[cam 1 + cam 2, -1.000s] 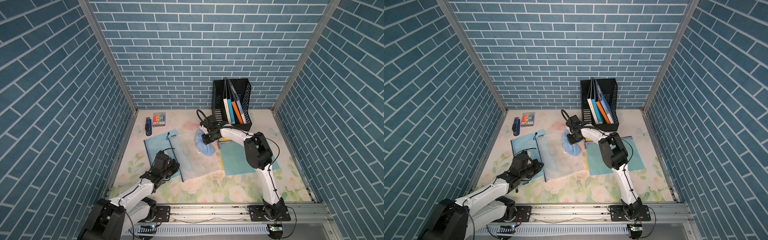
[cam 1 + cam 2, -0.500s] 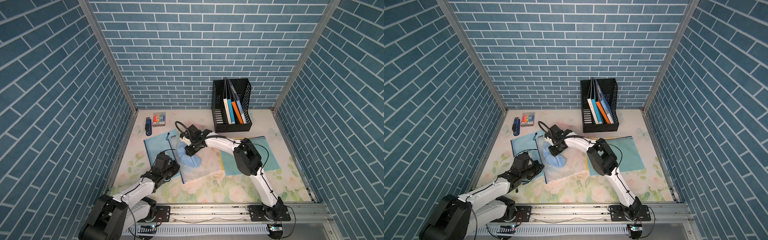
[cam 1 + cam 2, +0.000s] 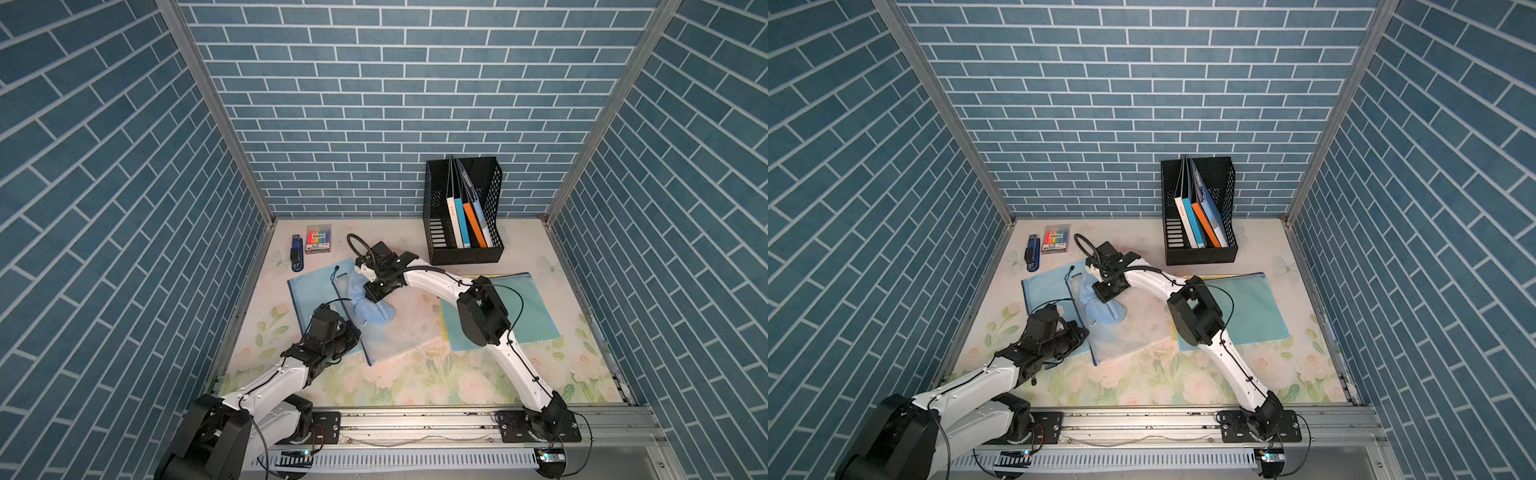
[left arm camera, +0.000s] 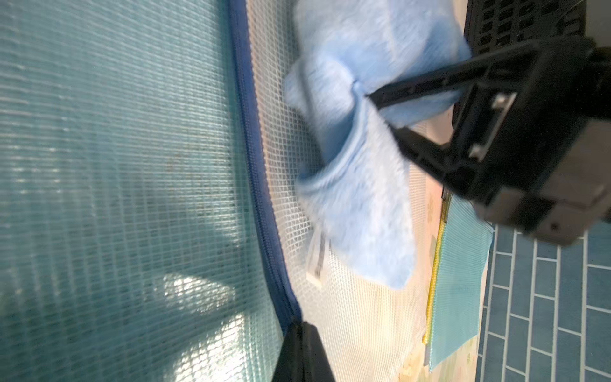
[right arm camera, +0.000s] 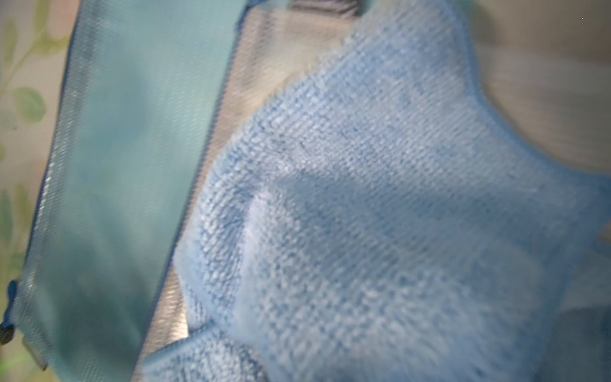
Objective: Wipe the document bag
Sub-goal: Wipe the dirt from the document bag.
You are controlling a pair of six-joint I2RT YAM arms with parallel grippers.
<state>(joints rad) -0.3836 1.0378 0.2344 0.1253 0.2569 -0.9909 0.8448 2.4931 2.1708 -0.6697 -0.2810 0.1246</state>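
Observation:
The document bag point(image 3: 403, 332) point(image 3: 1133, 332) lies flat on the floral mat: clear mesh, with a dark blue zipper along its left edge, partly over a separate pale blue bag. A light blue cloth point(image 3: 372, 313) point(image 3: 1104, 311) rests bunched on the mesh near the zipper. My right gripper point(image 3: 371, 293) point(image 3: 1104, 293) is shut on the cloth from above. In the left wrist view its fingers point(image 4: 380, 114) pinch the cloth point(image 4: 357, 205). The cloth point(image 5: 380, 231) fills the right wrist view and hides those jaws. My left gripper point(image 3: 352, 338) point(image 4: 302, 347) is shut, its tips on the zipper at the bag's near edge.
A third, teal document bag point(image 3: 519, 311) with a yellow zipper lies to the right, partly under my right arm. A black file rack point(image 3: 463, 216) with books stands at the back. A blue stapler point(image 3: 296, 257) and a marker pack point(image 3: 318, 240) lie at the back left.
My right gripper has dragged the cloth leftward across the bag, from its far right corner to beside the zipper. The left gripper has stayed on the bag's near edge.

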